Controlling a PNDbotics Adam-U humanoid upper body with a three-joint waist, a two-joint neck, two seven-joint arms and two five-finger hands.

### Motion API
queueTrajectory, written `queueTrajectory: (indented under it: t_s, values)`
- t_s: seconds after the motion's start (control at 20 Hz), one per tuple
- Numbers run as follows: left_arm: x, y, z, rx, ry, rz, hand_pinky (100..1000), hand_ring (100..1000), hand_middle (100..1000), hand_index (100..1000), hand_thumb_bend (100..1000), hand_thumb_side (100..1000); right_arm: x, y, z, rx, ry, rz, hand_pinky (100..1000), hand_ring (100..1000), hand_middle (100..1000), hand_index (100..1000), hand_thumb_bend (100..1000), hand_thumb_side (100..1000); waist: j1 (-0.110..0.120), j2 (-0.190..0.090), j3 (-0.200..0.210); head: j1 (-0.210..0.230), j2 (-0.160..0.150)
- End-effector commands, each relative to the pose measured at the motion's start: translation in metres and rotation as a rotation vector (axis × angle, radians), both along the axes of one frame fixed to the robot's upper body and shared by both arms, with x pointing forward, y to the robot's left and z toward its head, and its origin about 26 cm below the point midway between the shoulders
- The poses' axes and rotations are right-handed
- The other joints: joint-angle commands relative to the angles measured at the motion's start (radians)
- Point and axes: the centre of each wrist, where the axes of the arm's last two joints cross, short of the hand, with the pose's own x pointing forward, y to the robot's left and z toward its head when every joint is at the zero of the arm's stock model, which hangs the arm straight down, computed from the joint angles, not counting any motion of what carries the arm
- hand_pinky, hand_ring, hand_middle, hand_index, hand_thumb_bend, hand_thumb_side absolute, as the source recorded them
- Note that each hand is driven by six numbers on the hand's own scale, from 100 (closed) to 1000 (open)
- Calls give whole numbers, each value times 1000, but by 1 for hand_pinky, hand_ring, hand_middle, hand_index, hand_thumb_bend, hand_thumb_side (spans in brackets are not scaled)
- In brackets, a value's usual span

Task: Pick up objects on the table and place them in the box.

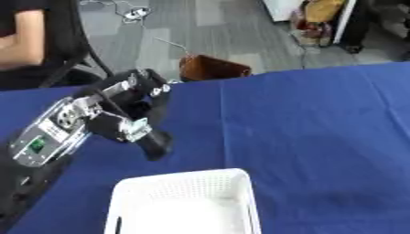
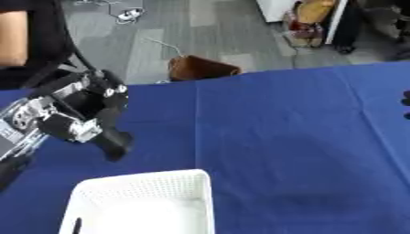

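My left hand hangs above the blue table at the left, black with silver joints, just beyond the far left corner of the white perforated box. Whether it holds anything I cannot make out. The box stands at the near edge of the table, and the part of its inside that shows is bare white. A small dark shape at the right border of the right eye view may be my right hand; only a sliver shows. No loose object shows on the cloth.
The blue tablecloth stretches wide to the right of the box. A brown object sits just past the table's far edge, on the grey floor. A person sits at the far left behind the table.
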Motion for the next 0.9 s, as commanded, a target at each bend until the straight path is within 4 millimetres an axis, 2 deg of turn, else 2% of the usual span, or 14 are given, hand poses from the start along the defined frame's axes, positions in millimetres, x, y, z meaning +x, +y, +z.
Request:
queueTrajectory:
  t_s: [0.05, 0.35, 0.4, 0.45, 0.5, 0.9]
  values:
    - [-8, -6, 14, 312, -245, -255, 100, 100, 100, 112, 100, 420, -2, -8, 6, -401, -253, 167, 721, 821, 820, 933, 852, 699, -9, -34, 11, 9, 9]
    - [-28, -42, 26, 263, -275, -391, 100, 100, 100, 110, 100, 446, -3, -17, -5, -401, -218, 145, 715, 818, 818, 932, 851, 701, -15, -53, 62, 6, 60]
    - [-32, -46, 29, 255, -280, -408, 100, 100, 100, 110, 100, 491, -3, -16, -7, -401, -213, 146, 715, 818, 818, 932, 859, 707, -15, -59, 69, 6, 68]
    - [-35, -49, 32, 246, -281, -422, 100, 100, 100, 110, 100, 452, -3, -16, -8, -403, -209, 147, 714, 818, 818, 932, 851, 703, -15, -64, 74, 6, 73]
    - [-37, -50, 34, 238, -280, -432, 100, 100, 100, 110, 100, 451, -3, -16, -10, -403, -205, 148, 714, 818, 818, 932, 851, 704, -14, -71, 77, 6, 77]
    - [-46, -52, 44, 191, -263, -459, 100, 100, 100, 109, 100, 461, -3, -14, -16, -396, -188, 151, 713, 817, 818, 932, 851, 714, -13, -105, 91, 2, 71]
